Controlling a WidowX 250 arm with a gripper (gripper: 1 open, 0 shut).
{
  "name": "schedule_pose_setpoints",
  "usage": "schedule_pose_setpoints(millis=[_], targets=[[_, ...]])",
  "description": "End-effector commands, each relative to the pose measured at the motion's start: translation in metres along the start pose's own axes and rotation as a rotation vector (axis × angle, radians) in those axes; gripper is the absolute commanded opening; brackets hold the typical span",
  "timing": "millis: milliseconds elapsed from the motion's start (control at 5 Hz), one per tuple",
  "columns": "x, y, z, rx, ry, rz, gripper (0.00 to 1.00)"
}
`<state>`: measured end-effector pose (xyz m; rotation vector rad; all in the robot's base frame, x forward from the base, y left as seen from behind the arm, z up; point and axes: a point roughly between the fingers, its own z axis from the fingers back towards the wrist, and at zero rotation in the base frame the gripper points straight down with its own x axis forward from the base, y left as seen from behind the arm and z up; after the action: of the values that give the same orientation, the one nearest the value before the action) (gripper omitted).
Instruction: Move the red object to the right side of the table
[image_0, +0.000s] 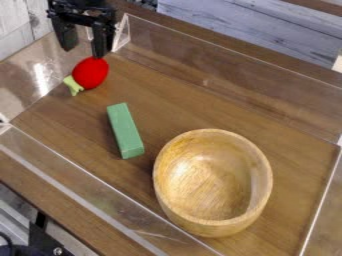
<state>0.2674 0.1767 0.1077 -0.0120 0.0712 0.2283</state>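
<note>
The red object (91, 71) is a small rounded bright red toy fruit with a light-green stem end on its left. It lies on the dark wood-grain table (201, 100) near the far left corner. My gripper (83, 42) hangs just above and slightly behind it, open, black fingers pointing down, nothing between them. It is not touching the fruit.
A green rectangular block (126, 130) lies left of centre. A large wooden bowl (213, 180) sits at the front right. Clear acrylic walls (80, 180) edge the tabletop, and a small clear stand (118, 35) sits at the back left.
</note>
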Motion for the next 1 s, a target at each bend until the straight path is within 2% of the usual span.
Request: schedule_pose_setpoints(millis=[0,400,800], targets=[[0.013,0.003,0.011,0.011,-0.048,0.008,1.0],[0.016,-0.008,-0.008,-0.007,-0.043,0.093,1.0],[0.026,-0.026,-0.001,-0.004,-0.048,0.023,1.0]])
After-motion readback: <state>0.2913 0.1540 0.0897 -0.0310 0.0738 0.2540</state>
